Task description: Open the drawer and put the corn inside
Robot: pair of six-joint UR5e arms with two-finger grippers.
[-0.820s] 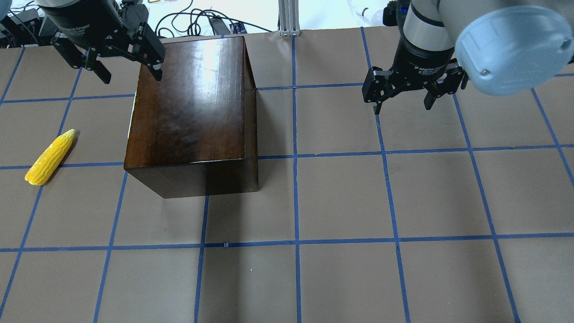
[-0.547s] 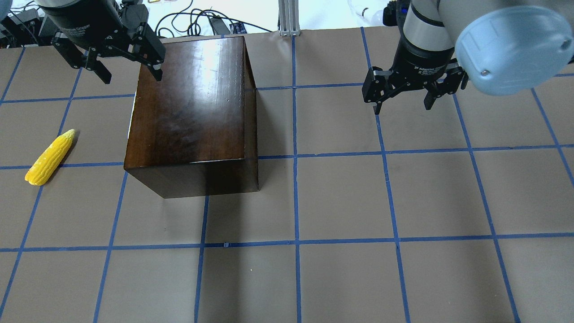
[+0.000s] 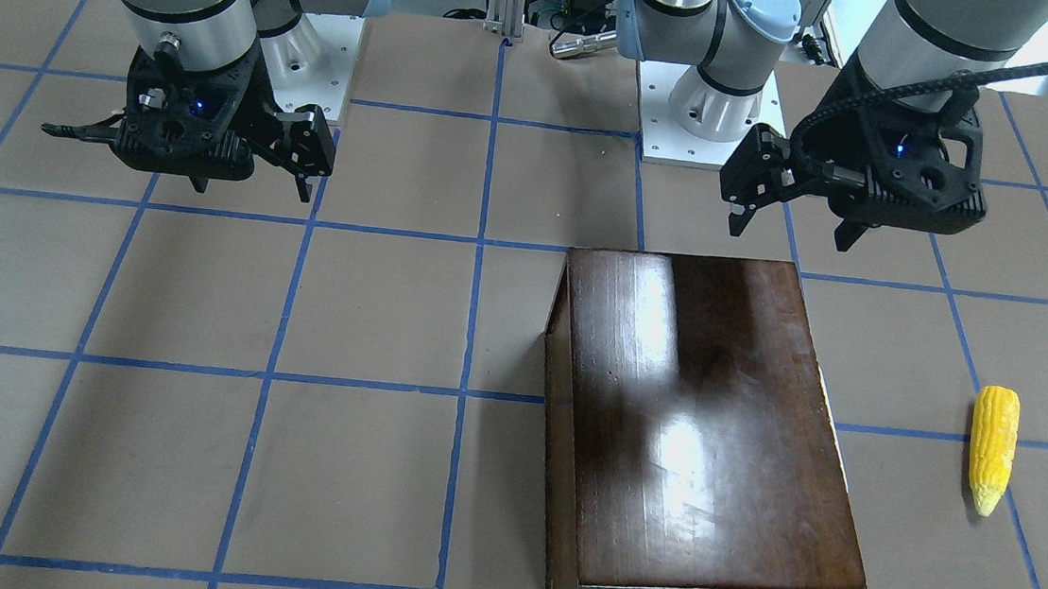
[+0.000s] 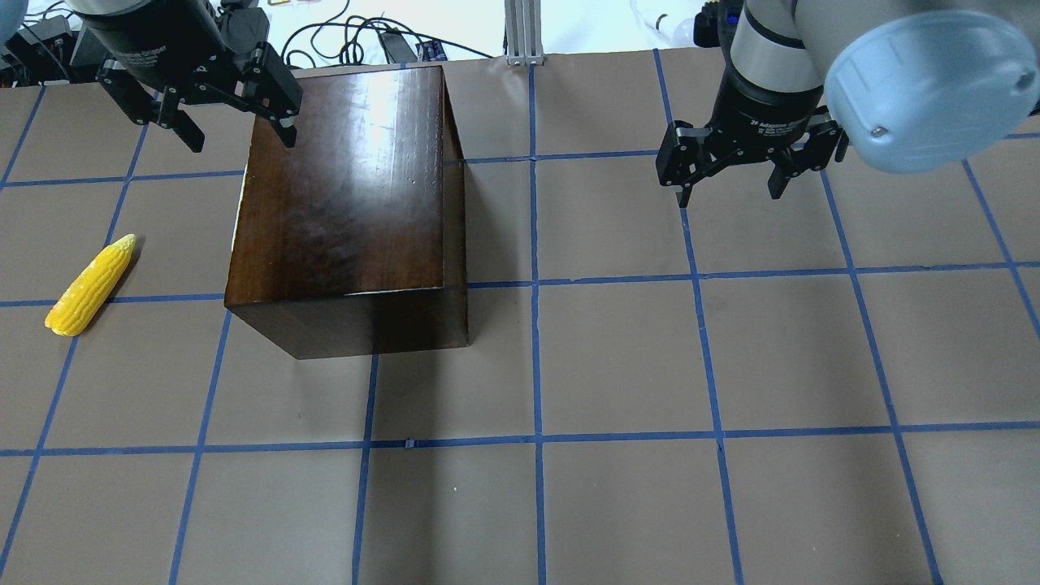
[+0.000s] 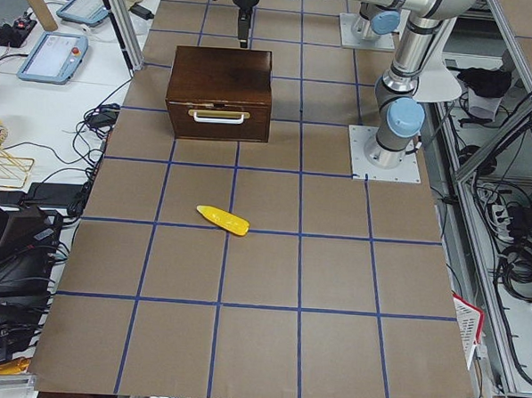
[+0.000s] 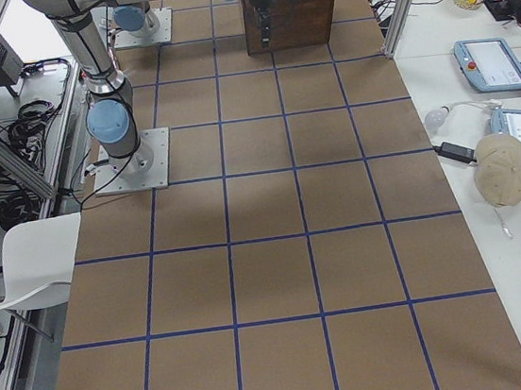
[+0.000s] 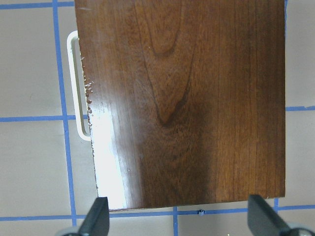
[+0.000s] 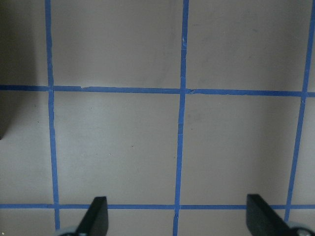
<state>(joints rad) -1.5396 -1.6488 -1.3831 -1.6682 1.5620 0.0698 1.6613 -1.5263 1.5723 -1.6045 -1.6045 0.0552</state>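
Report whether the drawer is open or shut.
Shut. The drawer sits flush in the box; no pale tray sticks out behind its handle.

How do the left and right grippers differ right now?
The left gripper hangs at the box's edge; the right gripper hangs over the table, away from the box. The left gripper is nearer the corn than the right gripper. Both have their jaws open and empty.
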